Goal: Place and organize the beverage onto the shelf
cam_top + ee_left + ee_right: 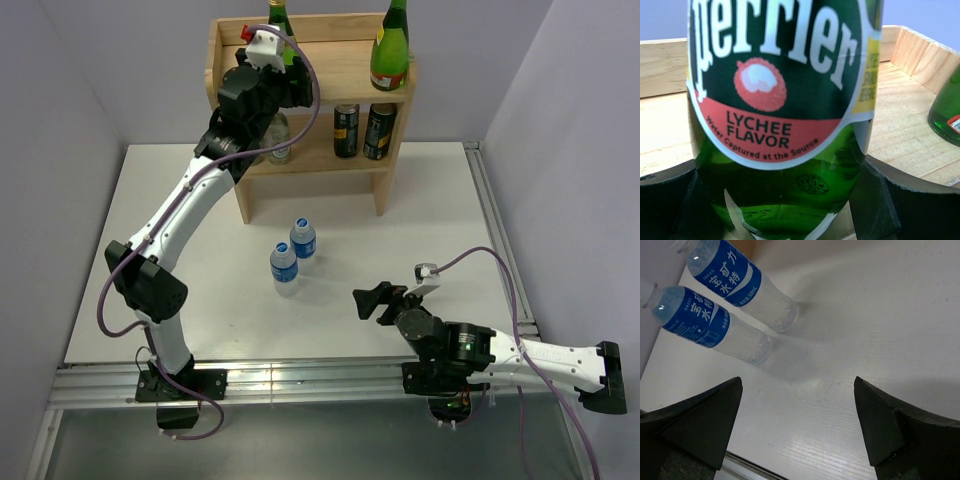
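Shelf rim (912, 47) behind Perrier bottle (785, 100), left pincer (780, 197) astride it

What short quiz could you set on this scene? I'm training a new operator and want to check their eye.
1. True or false: the water bottles stand on the shelf.
2. How many cans are visible on the shelf's lower tier?
3. Which arm's gripper has the green Perrier bottle between its fingers?
Key: 1 false, the water bottles stand on the table; 2 two; 3 the left gripper.
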